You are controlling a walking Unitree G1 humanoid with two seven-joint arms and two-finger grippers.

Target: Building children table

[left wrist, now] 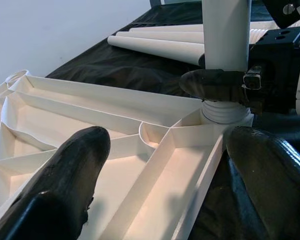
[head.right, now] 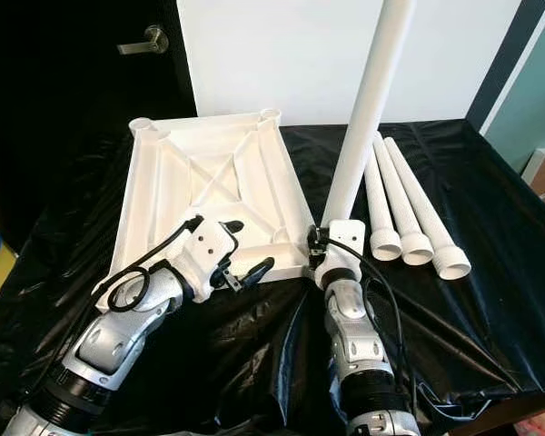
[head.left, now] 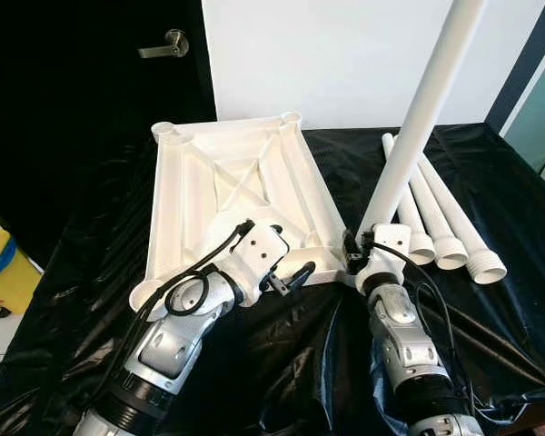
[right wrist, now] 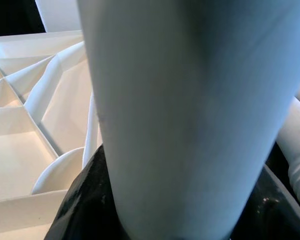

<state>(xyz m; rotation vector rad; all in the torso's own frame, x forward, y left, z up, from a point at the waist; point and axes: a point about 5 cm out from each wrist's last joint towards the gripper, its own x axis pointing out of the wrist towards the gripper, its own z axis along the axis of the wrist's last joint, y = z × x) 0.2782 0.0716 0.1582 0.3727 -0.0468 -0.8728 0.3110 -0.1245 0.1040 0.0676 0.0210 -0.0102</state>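
Gripping upright leg (head.left: 422, 109), right gripper (head.left: 356, 252), tabletop (head.left: 245, 182)

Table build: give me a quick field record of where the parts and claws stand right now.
tabletop: white ribbed plastic tabletop, upside down on black sheet
leg in hand: white plastic tube leg, upright, threaded end at the near right corner socket
spare legs: three white tubes, lying right of the tabletop
right claw: shut on the leg
left claw: open, at the near edge

Black sheet (head.left: 490, 173), dark door (head.left: 91, 91), handle (head.left: 166, 44); yellow object (head.left: 2, 268), unclear.
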